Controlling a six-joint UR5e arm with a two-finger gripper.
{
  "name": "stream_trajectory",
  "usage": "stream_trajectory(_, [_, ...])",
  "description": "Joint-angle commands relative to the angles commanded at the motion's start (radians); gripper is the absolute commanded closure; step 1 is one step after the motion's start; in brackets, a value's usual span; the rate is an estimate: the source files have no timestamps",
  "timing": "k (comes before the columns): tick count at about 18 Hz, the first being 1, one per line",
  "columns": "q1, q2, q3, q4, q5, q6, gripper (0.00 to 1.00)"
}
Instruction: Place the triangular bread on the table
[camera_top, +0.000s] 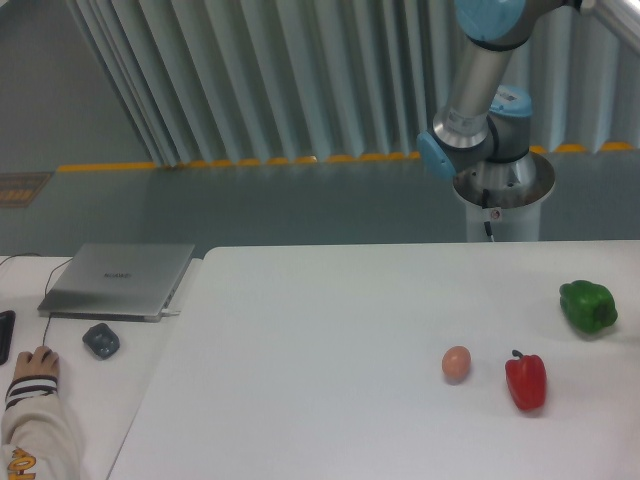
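The white table (320, 350) fills the lower part of the camera view. The triangular bread is out of view. Only the arm's base and lower links (480, 110) show, behind the table's far edge at the upper right; the arm runs out of the frame at the top. The gripper itself is out of the frame, so its fingers cannot be seen.
A small brownish egg (456, 363), a red pepper (526, 380) and a green pepper (588, 306) lie on the table's right part. On the adjoining desk at the left sit a silver laptop (118, 279) and a dark mouse (100, 341); a person's hand (35, 368) rests there.
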Motion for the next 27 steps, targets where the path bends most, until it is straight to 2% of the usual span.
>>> stream_trajectory(3, [0.002,0.032,0.031,-0.015,-0.003,-0.005,0.93])
stream_trajectory(5, [0.0,0.06,0.058,-0.072,-0.035,-0.027,0.93])
stream_trajectory(8, [-0.011,0.087,0.063,-0.075,-0.074,-0.099,0.93])
stream_trajectory(11, [-0.093,0.127,0.034,-0.089,-0.077,-0.251,0.93])
stream_trajectory(14, [-0.216,0.182,0.014,-0.112,-0.077,-0.428,0.93])
stream_trajectory(17, [-0.314,0.213,-0.008,-0.107,-0.071,-0.561,0.93])
stream_trajectory(20, [-0.42,0.212,-0.012,-0.095,-0.067,-0.72,0.92])
stream_trajectory(23, [-0.498,0.163,-0.003,-0.049,-0.064,-0.885,0.91])
stream_trajectory(27, [-0.549,0.126,0.008,0.006,-0.064,-0.968,0.91])
